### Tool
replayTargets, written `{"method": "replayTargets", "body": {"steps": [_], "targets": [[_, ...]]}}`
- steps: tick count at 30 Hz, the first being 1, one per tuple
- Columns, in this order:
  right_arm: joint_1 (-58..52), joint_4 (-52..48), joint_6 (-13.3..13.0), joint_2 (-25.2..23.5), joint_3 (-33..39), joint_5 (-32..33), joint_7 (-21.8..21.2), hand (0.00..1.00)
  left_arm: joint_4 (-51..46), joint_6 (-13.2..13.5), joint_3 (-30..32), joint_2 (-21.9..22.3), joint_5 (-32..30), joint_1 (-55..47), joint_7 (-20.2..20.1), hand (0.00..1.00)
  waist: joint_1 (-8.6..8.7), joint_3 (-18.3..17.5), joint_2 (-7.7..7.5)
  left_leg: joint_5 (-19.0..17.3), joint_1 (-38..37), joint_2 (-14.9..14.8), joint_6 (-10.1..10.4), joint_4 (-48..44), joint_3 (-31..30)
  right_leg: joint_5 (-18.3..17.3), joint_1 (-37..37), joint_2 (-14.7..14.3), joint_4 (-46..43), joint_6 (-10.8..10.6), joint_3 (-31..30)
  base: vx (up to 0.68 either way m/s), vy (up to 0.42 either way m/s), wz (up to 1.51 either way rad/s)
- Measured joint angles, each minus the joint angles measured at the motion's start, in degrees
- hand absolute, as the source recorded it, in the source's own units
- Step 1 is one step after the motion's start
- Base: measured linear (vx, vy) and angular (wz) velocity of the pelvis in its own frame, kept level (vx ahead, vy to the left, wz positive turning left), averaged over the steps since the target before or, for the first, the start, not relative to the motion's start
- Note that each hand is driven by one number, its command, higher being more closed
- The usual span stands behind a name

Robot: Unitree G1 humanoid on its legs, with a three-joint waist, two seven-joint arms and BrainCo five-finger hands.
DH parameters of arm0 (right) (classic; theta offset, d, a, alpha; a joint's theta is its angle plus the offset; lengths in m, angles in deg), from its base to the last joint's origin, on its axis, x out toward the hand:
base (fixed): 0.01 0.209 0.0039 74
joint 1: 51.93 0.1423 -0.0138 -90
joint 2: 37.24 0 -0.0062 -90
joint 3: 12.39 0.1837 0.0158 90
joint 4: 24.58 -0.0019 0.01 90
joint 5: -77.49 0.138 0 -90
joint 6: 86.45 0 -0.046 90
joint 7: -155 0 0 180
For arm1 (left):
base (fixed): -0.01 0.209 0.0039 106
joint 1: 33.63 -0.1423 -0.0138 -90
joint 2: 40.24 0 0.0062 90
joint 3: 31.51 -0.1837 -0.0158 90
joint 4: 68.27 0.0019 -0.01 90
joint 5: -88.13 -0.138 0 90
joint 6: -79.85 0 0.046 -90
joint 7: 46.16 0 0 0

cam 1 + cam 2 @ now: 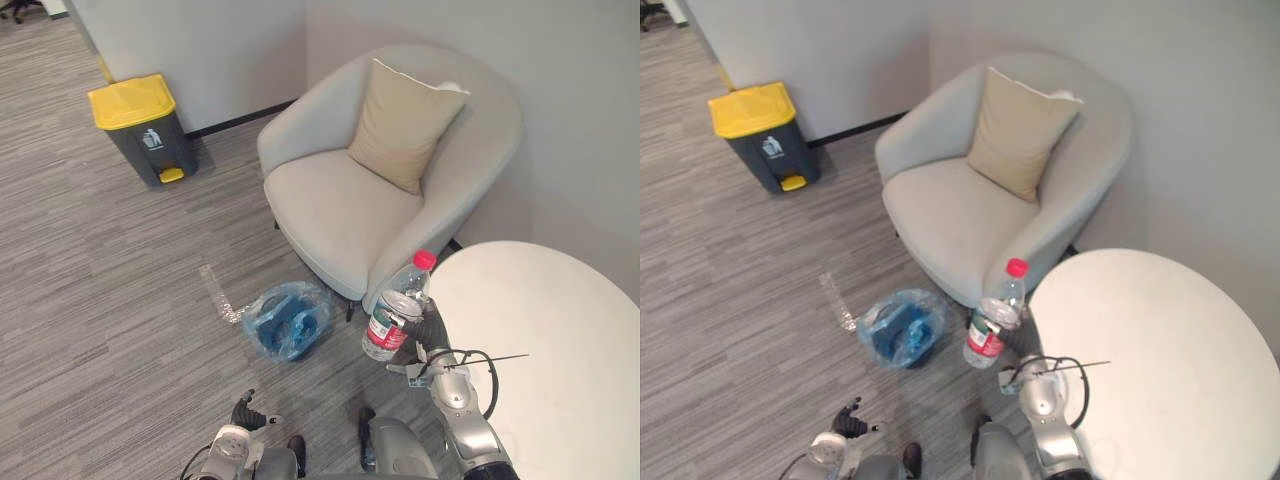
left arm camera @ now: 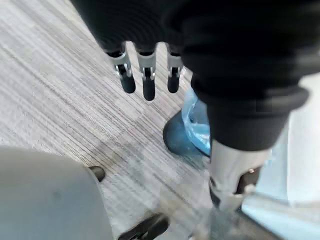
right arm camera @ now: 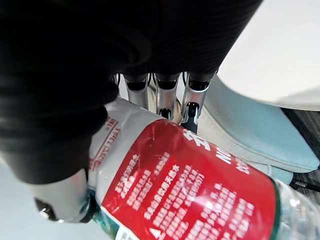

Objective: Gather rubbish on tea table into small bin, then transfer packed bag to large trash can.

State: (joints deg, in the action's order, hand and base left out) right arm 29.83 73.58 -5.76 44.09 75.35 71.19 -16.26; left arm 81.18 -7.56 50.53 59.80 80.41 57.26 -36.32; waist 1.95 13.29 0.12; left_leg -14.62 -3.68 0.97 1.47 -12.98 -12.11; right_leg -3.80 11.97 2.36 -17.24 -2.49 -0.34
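Silver fingers of the left hand hung straight and empty, low by the robot's side, apparently kept out of the way. Just ahead, the right hand was curled round a clear plastic bottle with a red cap and label. It held the bottle slightly tilted, just off the rim of the white tea table, probably so it could be dropped. The small bin, lined with a blue bag, stood on the carpet to the bottle's left, beside the armchair. Farthest off, the large trash can waited by the wall, its yellow lid closed, for the bagged load.
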Motion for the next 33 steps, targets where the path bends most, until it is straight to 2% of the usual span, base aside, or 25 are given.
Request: {"method": "replayTargets", "body": {"steps": [1, 2, 3, 5, 6, 8, 10, 11, 12, 14, 18, 23, 26, 29, 31, 33], "targets": [[-0.8, 0.0, 0.4, 0.1, 1.1, 0.1, -0.2, 1.0, 0.0, -0.3, 0.4, 0.9, 0.0, -0.4, 0.0, 0.0, -0.08, -0.8, 1.21, -0.6, 0.7, -1.7, 1.4, -0.5, -1.4, -1.3, 0.1, -0.6, -0.3, 1.2, 3.3, 0.42, -0.338, 0.97], [-1.0, 0.0, 0.6, 0.0, 1.9, 0.1, -0.3, 1.0, 0.1, -0.5, 0.7, 1.3, 0.0, -0.6, 0.0, 0.0, 0.08, -1.4, 2.4, -0.6, 1.2, -2.6, 1.7, -0.7, -2.0, -1.4, 0.0, -0.8, -0.5, 2.4, 5.4, 0.35, -0.244, 1.02], [-1.1, 0.0, 0.9, 0.0, 2.9, 0.1, -0.2, 1.0, 0.3, -0.7, 0.8, 1.9, -0.1, -0.6, -0.1, 0.0, 0.86, -1.7, 2.81, -0.2, 2.1, -3.8, 2.3, -1.3, -1.7, -1.8, -0.8, -1.0, -0.3, 3.1, 8.3, 0.35, -0.227, 1.09], [-1.3, -0.1, 1.1, 0.0, 4.3, 0.1, -0.1, 1.0, 0.2, -0.8, 1.8, 2.9, -0.1, -0.5, -0.1, 0.0, 0.98, -1.7, 2.87, 1.2, 3.3, -6.5, 4.6, -3.0, 1.7, -1.7, -4.8, -1.8, 2.3, 3.2, 12.5, 0.31, -0.197, 1.27], [-1.2, -0.1, 1.1, 0.0, 4.5, 0.1, 0.2, 1.0, 0.1, -0.8, 1.8, 3.0, -0.1, -0.5, -0.1, 0.0, 0.97, -1.7, 2.83, 1.4, 3.2, -7.0, 4.7, -3.4, 3.0, -1.7, -6.0, -2.0, 2.9, 3.3, 12.8, 0.25, -0.115, 1.15], [-0.1, -0.3, 0.9, -0.1, 4.4, 0.2, 0.9, 1.0, -0.4, -0.8, 0.4, 3.0, -0.1, -0.6, -0.1, 0.0, 0.81, -1.7, 2.75, 1.5, 2.8, -9.1, 4.3, -2.3, 10.8, -1.6, -10.0, -2.2, 5.1, 3.4, 13.0, 0.14, -0.018, 0.86], [0.7, -0.3, 0.8, -0.1, 4.3, 0.2, 1.0, 1.0, -0.4, -0.8, -0.5, 3.0, -0.2, -0.5, -0.1, 0.0, 0.74, -1.8, 2.89, 2.3, 3.9, -10.2, 3.5, -0.8, 14.3, -1.6, -10.4, -1.9, 5.9, 3.4, 13.5, 0.01, 0.07, 0.54], [1.7, -0.3, 0.8, -0.1, 4.4, 0.2, 1.3, 1.0, -0.6, -0.8, -0.6, 2.9, -0.9, -0.1, -0.1, 0.0, 0.47, -1.7, 2.7, 3.7, 4.7, -10.3, 5.1, 0.5, 16.6, -1.7, -10.3, -0.9, 6.6, 3.2, 14.5, -0.01, 0.12, 0.38], [1.7, -0.3, 0.8, -0.1, 4.4, 0.2, 1.4, 1.0, -0.4, -0.8, -0.7, 2.8, -1.2, 0.2, -0.1, 0.0, 0.12, -1.8, 2.5, 4.1, 4.7, -9.8, 5.0, 0.8, 16.5, -1.6, -10.3, -0.6, 6.9, 3.0, 14.6, 0.0, 0.16, 0.31], [1.3, -0.4, 0.8, -1.5, 3.9, 0.1, 1.4, 1.0, -0.3, -0.9, -1.1, 2.2, -1.3, 0.1, -0.1, 0.0, -0.31, -2.2, 1.68, 4.7, 4.6, -7.9, 4.7, 1.0, 16.2, -1.3, -11.6, 0.8, 9.3, 1.6, 14.6, 0.02, 0.135, 0.22], [0.5, 0.8, 0.9, -2.8, 2.5, -0.1, 1.2, 1.0, -0.2, -0.8, -1.6, 1.0, -1.3, -0.1, 0.0, 0.0, -1.43, -2.6, 1.69, 4.8, 2.3, -6.5, 4.5, 2.1, 18.1, 0.8, -14.1, 1.6, 13.1, 0.1, 12.0, 0.0, 0.112, -0.17], [1.5, 4.3, 0.9, -2.5, 0.1, -0.5, 1.1, 1.0, 0.9, -0.7, -1.6, 0.3, -1.8, -0.3, 0.0, 0.0, -1.02, -2.7, 1.87, 5.5, 1.3, -5.9, 3.4, 3.9, 20.9, 1.9, -12.9, 1.7, 13.6, -0.2, 8.8, -0.05, 0.029, -0.35], [3.7, 7.4, 1.0, -1.4, -3.1, -0.6, 1.0, 1.0, 0.9, -0.5, -1.3, 0.2, -1.6, -0.1, 0.1, 0.0, -1.08, -2.6, 2.02, 5.9, 3.9, -5.7, 2.8, 3.3, 22.5, 3.1, -9.3, 1.8, 13.0, -0.2, 6.9, -0.11, 0.007, -0.3], [9.5, 11.0, 0.9, 0.4, -6.9, -1.6, 1.0, 1.0, 0.7, -0.3, 0.3, 0.3, 0.7, 1.8, 0.9, 0.0, -1.22, 0.9, 2.78, 5.2, 10.8, -5.6, 1.8, -2.1, 22.4, 3.1, -3.4, 2.4, 8.7, -0.2, 6.1, -0.22, 0.013, -0.03], [14.2, 11.6, 1.0, 1.7, -8.6, -2.8, 1.4, 1.0, 0.0, -0.2, 2.1, 0.3, 3.8, 4.3, 2.1, 0.0, -1.68, 4.7, 3.81, 4.4, 17.9, -5.7, 1.2, -7.4, 21.0, 3.0, 2.4, 2.8, 5.0, -0.3, 6.6, -0.27, 0.04, 0.29], [17.4, 11.6, 1.2, 1.9, -9.4, -2.9, 1.9, 1.0, -0.9, -0.2, 3.7, 0.5, 7.0, 6.3, 3.7, 0.0, -2.12, 7.4, 4.21, 4.3, 23.8, -5.5, 1.1, -10.6, 19.3, 2.7, 7.5, 3.7, 1.7, -0.3, 8.3, -0.26, 0.042, 0.53]]}}
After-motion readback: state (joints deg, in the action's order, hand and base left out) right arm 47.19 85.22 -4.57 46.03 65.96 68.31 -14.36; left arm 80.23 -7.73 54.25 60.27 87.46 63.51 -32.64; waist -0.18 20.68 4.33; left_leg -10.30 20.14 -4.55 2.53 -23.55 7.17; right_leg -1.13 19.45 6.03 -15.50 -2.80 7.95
